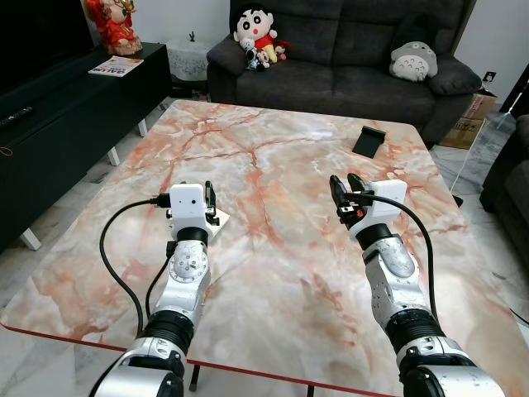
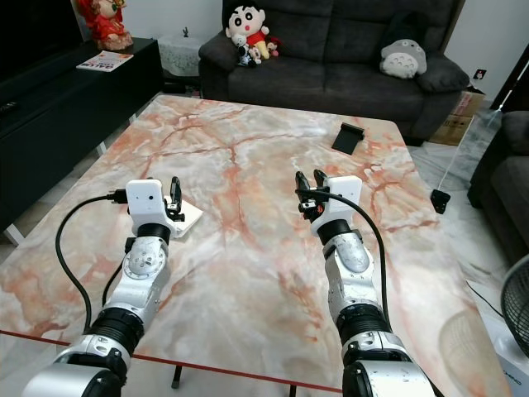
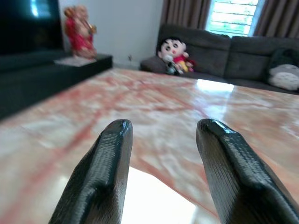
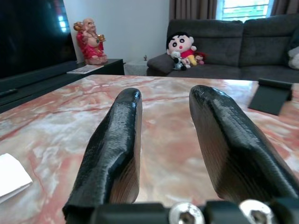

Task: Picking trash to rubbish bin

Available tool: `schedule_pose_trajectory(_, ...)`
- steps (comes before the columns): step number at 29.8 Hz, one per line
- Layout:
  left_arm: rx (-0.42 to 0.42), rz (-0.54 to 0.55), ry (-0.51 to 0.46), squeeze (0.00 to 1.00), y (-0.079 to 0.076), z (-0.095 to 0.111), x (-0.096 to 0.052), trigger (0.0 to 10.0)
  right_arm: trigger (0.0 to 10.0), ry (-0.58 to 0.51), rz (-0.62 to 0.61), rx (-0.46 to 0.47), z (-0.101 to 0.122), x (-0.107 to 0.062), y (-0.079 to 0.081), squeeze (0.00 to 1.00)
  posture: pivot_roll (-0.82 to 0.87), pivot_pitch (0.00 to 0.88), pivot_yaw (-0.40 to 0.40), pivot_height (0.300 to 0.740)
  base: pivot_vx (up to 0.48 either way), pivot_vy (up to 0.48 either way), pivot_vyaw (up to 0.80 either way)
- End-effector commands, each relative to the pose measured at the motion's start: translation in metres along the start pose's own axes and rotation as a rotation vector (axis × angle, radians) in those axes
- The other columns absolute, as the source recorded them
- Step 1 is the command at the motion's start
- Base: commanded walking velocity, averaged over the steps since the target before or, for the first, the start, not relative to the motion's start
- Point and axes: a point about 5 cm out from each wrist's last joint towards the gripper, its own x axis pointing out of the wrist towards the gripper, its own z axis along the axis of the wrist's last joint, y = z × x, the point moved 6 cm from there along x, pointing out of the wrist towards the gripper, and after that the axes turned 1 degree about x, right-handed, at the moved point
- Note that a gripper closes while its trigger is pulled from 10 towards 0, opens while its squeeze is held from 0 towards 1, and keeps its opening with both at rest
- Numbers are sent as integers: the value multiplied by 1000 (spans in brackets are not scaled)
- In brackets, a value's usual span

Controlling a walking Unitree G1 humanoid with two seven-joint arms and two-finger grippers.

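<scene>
A white piece of paper trash lies flat on the marble table, left of the middle. My left gripper hovers just over it, open, with the paper's far edge showing low between its two fingers. My right gripper is raised over the right half of the table, open, with nothing between its fingers. From the right wrist the paper lies well off to the side.
A black stand-like object sits near the table's far right corner. A dark sofa with plush toys stands behind the table. A black TV cabinet runs along the left. A fan stands at the right.
</scene>
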Motion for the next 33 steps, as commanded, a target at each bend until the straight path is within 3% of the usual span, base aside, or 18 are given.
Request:
schedule_pose_trajectory(1, -88, 44, 65, 0, 6, -6, 3, 10000, 10000, -9, 0, -7, 5, 2, -2, 0, -41, 10, -72, 740, 0, 0, 0)
schedule_pose_trajectory(9, -155, 130, 180, 0, 11, -26, -8, 10000, 10000, -3, -3, -9, 3, 1, -3, 0, -40, 17, -73, 740, 0, 0, 0)
schedule_pose_trajectory(19, -202, 120, 214, 0, -13, -22, -21, 10000, 10000, -1, 2, -5, 2, 1, -1, 0, -37, 15, -68, 740, 0, 0, 0)
schedule_pose_trajectory(23, -204, 129, 243, 0, -10, -28, -19, 10000, 10000, -1, 3, -4, 1, 1, 0, 0, -40, 11, -66, 740, 0, 0, 0)
schedule_pose_trajectory(33, -196, 116, 268, 0, 0, -26, 1, 10000, 10000, -5, 1, -5, 2, 0, -1, 0, -55, 5, -61, 740, 0, 0, 0)
